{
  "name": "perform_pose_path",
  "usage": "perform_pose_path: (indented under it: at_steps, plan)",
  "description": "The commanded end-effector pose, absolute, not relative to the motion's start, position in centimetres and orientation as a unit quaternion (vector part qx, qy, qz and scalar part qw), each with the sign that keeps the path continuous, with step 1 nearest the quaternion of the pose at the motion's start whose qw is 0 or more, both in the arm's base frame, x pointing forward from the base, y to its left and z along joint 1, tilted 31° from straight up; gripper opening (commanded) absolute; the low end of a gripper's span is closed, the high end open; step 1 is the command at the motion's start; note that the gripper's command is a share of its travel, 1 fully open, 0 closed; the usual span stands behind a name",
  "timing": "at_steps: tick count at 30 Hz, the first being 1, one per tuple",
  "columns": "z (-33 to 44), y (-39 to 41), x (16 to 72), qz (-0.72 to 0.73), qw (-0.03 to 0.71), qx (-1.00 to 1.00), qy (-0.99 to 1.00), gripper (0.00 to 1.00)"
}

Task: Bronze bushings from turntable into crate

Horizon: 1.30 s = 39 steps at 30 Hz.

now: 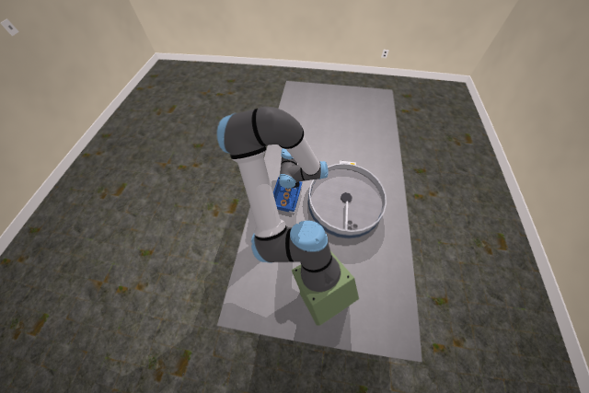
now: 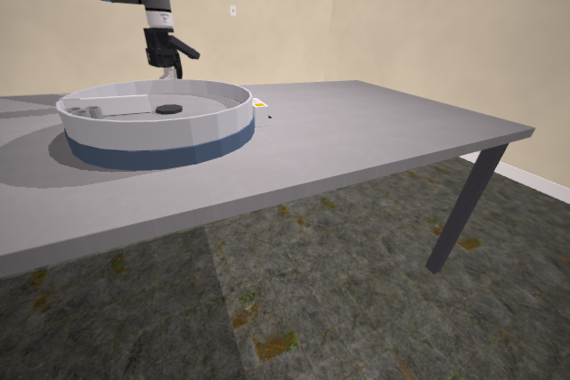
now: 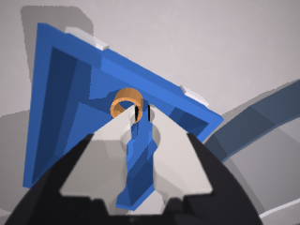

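Note:
The gripper (image 3: 142,112) (image 2: 168,75) is over the blue crate (image 1: 292,208) (image 3: 31,136). Its pale fingertips stand a narrow gap apart, with blue crate showing between them. A bronze bushing (image 3: 127,94) lies just at the left fingertip, partly covered by it; it looks loose, with a gap to the right fingertip. Bronze bushings (image 1: 283,202) (image 1: 286,195) also show inside the crate in the top view; the arm hides the crate's far part. Steel bushings (image 1: 354,225) (image 2: 95,112) stand together on the turntable (image 1: 328,193) (image 2: 156,134), beside its white bar. No bronze bushing is visible there.
The turntable's raised wall stands close to the right of the crate. A white straight bar (image 1: 346,213) (image 2: 126,106) runs from near the dark hub (image 1: 346,197) (image 2: 168,109) to the wall. A small white box (image 2: 260,113) sits beside the turntable. The arm's green base (image 1: 335,300) stands nearby.

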State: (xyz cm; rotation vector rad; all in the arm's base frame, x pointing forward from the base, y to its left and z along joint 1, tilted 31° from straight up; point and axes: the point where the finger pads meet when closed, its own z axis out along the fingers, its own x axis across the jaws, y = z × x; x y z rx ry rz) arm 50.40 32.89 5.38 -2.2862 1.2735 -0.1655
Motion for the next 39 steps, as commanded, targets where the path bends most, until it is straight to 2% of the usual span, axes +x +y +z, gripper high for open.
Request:
perform_pose_path:
  at_steps: [1,39]
  plan:
    - [5.5,33.0,50.5,-0.062,0.258,-0.843,0.469,0.06]
    - [7.3,32.0,49.6,-0.061,0.257,-0.842,0.47,0.06]
